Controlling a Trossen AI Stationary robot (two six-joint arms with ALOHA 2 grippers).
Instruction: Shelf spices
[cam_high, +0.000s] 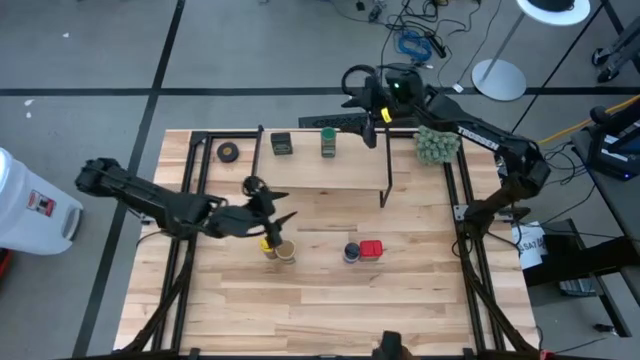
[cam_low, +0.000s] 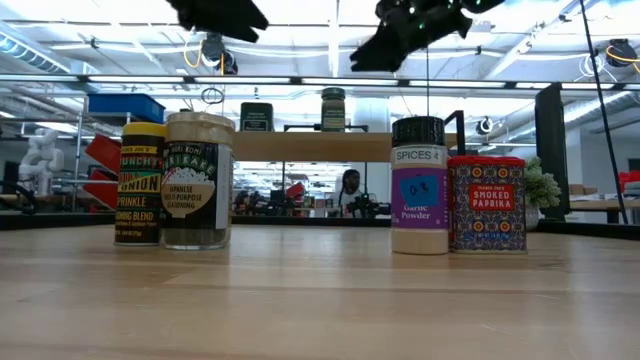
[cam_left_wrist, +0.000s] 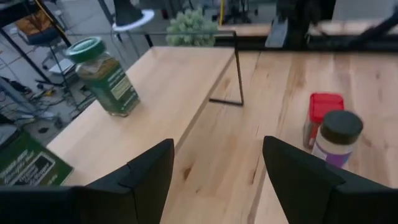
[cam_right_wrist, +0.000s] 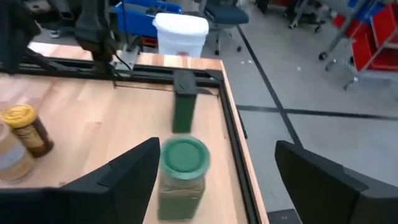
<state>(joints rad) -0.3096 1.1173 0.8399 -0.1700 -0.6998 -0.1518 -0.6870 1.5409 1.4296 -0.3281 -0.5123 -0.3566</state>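
Note:
The shelf (cam_high: 330, 175) stands at the table's far side. On its wooden board stand the dark boxy tin (cam_high: 281, 144) and the green-lidded jar (cam_high: 328, 142). Four spices stand on the table near the middle: the yellow-lidded jar (cam_high: 267, 243), the tan-lidded jar (cam_high: 286, 252), the blue-lidded jar (cam_high: 350, 253) and the red square tin (cam_high: 371, 249). My left gripper (cam_high: 285, 218) hangs open in the air just above and beyond the yellow-lidded jar. My right gripper (cam_right_wrist: 214, 180) is open, raised over the shelf's far right part, with the green-lidded jar (cam_right_wrist: 182, 168) ahead of its fingers, untouched.
A black tape roll (cam_high: 228, 152) lies left of the shelf and a fuzzy green plant ball (cam_high: 436, 145) sits to its right. Black frame rails run along both table sides. A white bucket (cam_high: 25, 205) stands off the table's left edge. Bare wood stretches toward the near edge.

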